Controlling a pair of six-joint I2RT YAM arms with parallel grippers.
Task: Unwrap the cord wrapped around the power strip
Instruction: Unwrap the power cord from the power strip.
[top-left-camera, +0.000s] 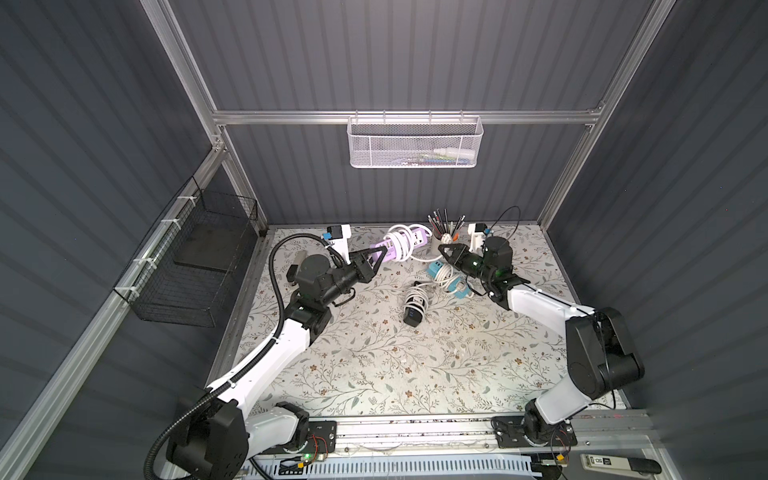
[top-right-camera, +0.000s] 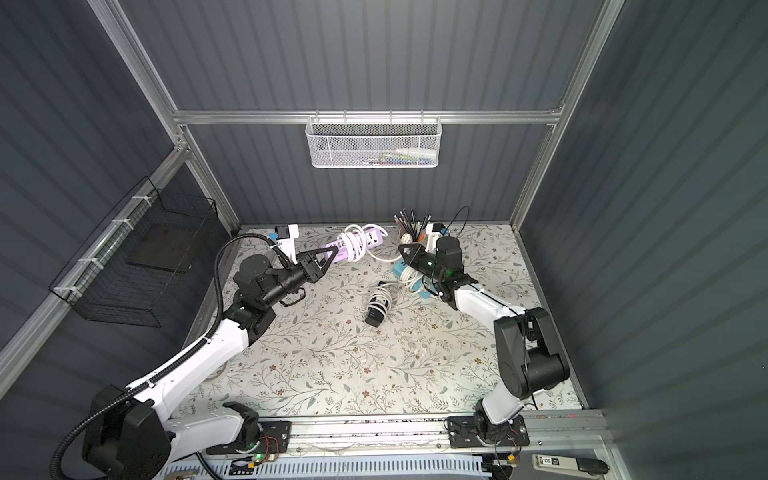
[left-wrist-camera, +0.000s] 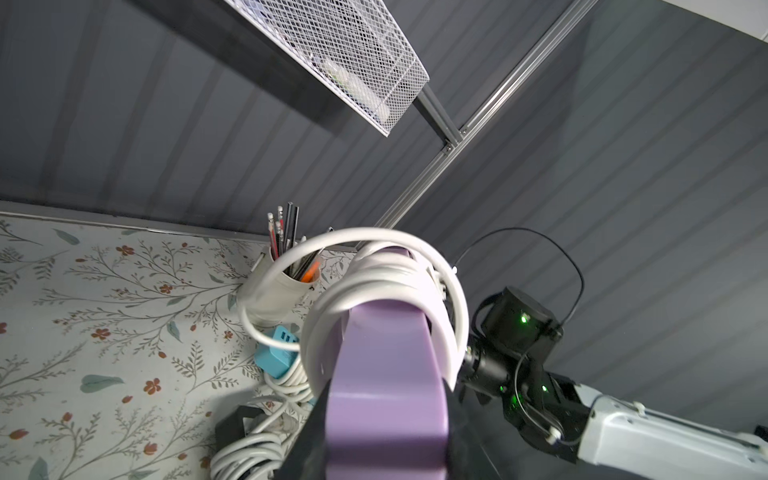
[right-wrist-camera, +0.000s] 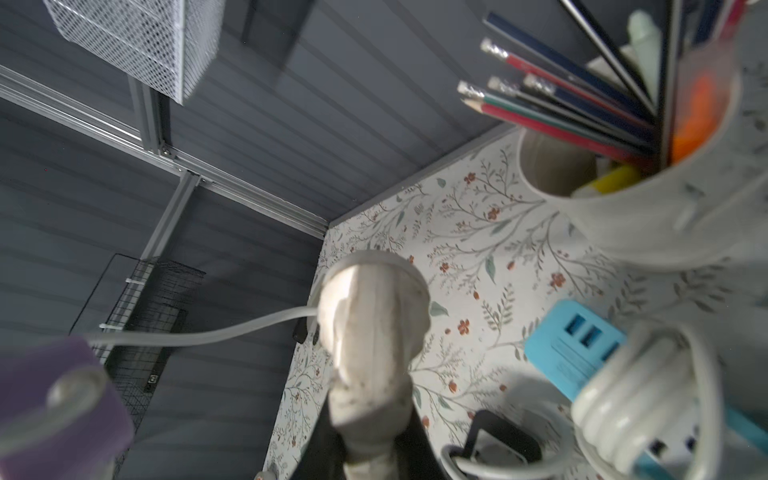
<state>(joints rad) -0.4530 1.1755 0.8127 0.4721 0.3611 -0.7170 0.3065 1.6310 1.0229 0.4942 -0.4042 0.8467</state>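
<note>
The left gripper (top-left-camera: 379, 252) clamps one end of the purple power strip (top-left-camera: 417, 238), while the right gripper (top-left-camera: 445, 250) seems clenched on the plug (right-wrist-camera: 374, 316) of the white cord (top-left-camera: 398, 242).

**Purple power strip held up, cord mostly coiled**

The power strip (top-left-camera: 417, 238) (top-right-camera: 372, 240) is a long purple bar with a white socket face. It appears lifted above the back of the desk (top-left-camera: 374, 353), roughly level. One end is pinched in the fingers of the left gripper (top-left-camera: 380, 251).

Its white cord (top-left-camera: 397, 243) wraps the middle of the bar in several tight turns. The left wrist view shows one wider loop (left-wrist-camera: 415, 243) hanging loose around them.

A free length of cord sags from the coils to the white plug (right-wrist-camera: 374, 324). The plug sits clamped in the fingers of the right gripper (top-left-camera: 444, 250), apart from the bar.
</note>
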